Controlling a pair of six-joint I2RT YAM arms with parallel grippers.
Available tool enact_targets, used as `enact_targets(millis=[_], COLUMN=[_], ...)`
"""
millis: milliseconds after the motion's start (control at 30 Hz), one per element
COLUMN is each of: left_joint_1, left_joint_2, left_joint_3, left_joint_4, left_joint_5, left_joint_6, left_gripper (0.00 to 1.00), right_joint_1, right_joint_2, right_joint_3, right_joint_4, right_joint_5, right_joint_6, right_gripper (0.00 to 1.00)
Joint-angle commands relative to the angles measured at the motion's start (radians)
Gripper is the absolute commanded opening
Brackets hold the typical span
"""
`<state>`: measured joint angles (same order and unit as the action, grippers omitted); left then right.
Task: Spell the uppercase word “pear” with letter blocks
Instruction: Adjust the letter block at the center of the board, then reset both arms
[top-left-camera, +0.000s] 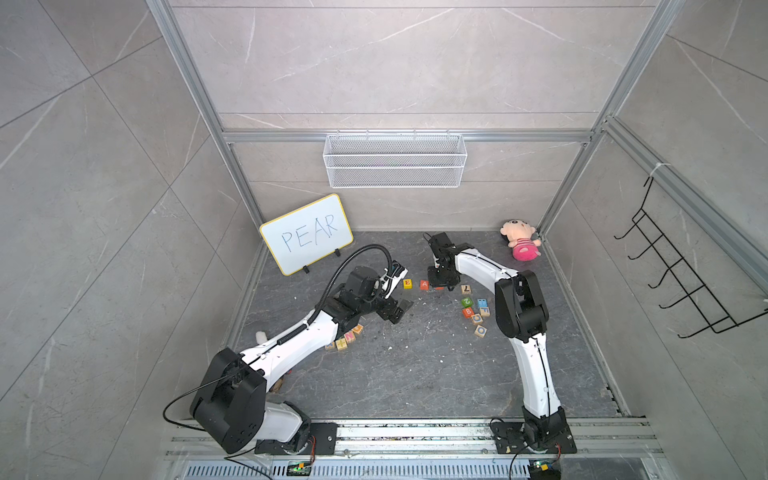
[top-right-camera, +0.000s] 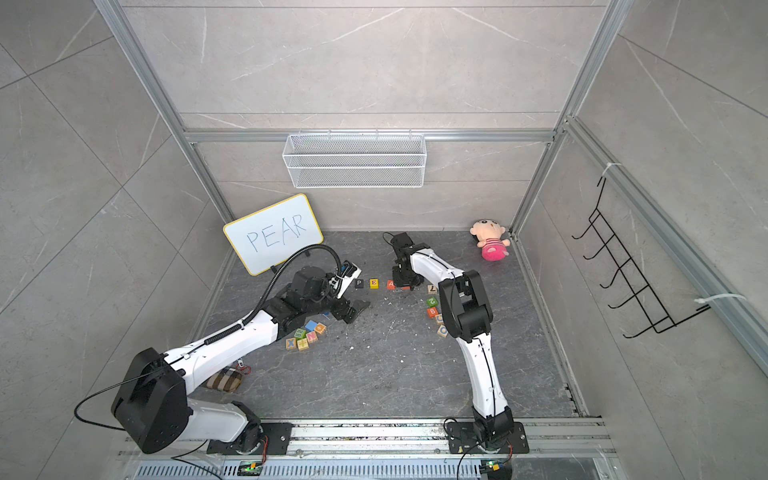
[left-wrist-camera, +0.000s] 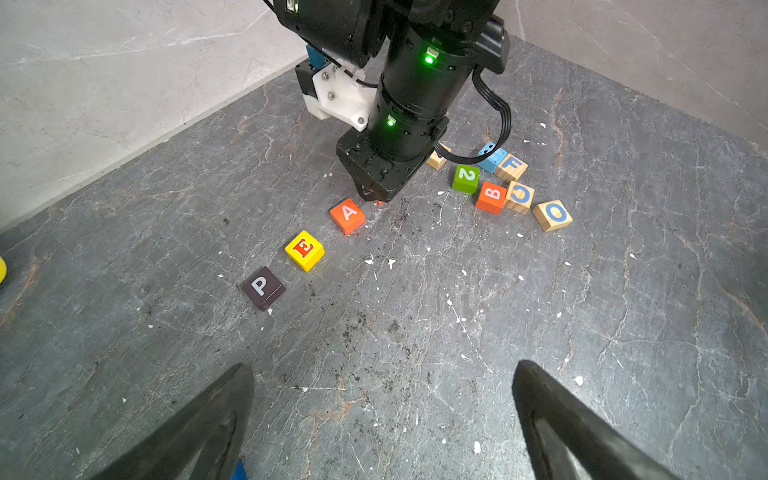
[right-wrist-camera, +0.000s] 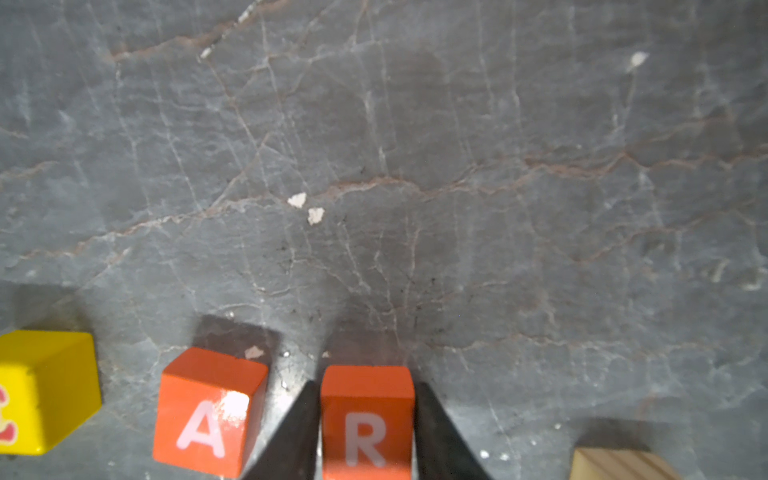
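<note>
Both top views are bright and evenly lit from above. The pale walls (top-left-camera: 395, 62) look nearly washed out, and the dark floor (top-left-camera: 415, 365) holds only faint, soft shadows under the arms. Wide-angle distortion splays the frame rails (top-left-camera: 187, 83) outward toward the edges.

In the left wrist view the floor is crisp. The left gripper (left-wrist-camera: 381, 364) shows as dark, soft-edged wedges, and green LEDs (left-wrist-camera: 429, 58) bloom slightly.

The right wrist view is dimmer and softer. The A block (right-wrist-camera: 208, 409) carries a white glare patch. The R block (right-wrist-camera: 368, 419) and E block (right-wrist-camera: 45, 390) are blurred, with short dark shadows behind them.
</note>
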<state>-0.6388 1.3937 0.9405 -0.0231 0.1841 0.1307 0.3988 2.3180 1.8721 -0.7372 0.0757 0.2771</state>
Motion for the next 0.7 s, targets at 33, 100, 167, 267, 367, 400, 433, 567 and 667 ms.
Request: enact_targets(millis=[33,100,167,267,367,400,433,567,667], left_joint_1=[0.004,0.005,0.005,0.009,0.023,0.028,0.032,0.043,0.053], left_joint_2=[-0.019,-0.018,-0.015,-0.013,-0.009,-0.006,-0.003,0.014,0.033], left_joint_3=[0.018,0.018,0.018,0.015,0.014,0.015,0.016,0.024,0.033], left_joint_4=[0.028,0.030,0.031,0.039,0.050,0.051,0.057,0.071,0.087], left_joint_5=[-0.008,-0.008,-0.011,-0.009,0.007,0.013,0.017,0.027,0.033], left_joint_6=[-0.012,-0.013,-0.012,-0.014,-0.024,-0.030,-0.033,-0.034,-0.048], left_gripper=[1.00,1.00,1.00,1.00,1.00,1.00,1.00,1.00,1.00], right_joint_1=[-0.001,-0.002,-0.002,-0.002,-0.001,-0.001,-0.001,-0.001,-0.001], right_joint_2=[0.011,0.006,-0.007,-0.025,-0.052,-0.064,-0.079,-0.145,-0.189], right_joint_3=[0.005,0.009,0.011,0.013,0.014,0.010,0.003,-0.043,-0.070], right_joint_4=[-0.017,-0.018,-0.018,-0.024,-0.032,-0.030,-0.028,-0.007,-0.008], right_joint_5=[-0.003,-0.005,-0.003,0.000,-0.005,-0.005,-0.005,-0.013,-0.038], right_joint_6=[0.013,0.014,0.014,0.013,0.011,0.010,0.011,0.014,0.013], right_gripper=[0.48,0.53,0.57,0.62,0.74,0.74,0.74,0.79,0.83])
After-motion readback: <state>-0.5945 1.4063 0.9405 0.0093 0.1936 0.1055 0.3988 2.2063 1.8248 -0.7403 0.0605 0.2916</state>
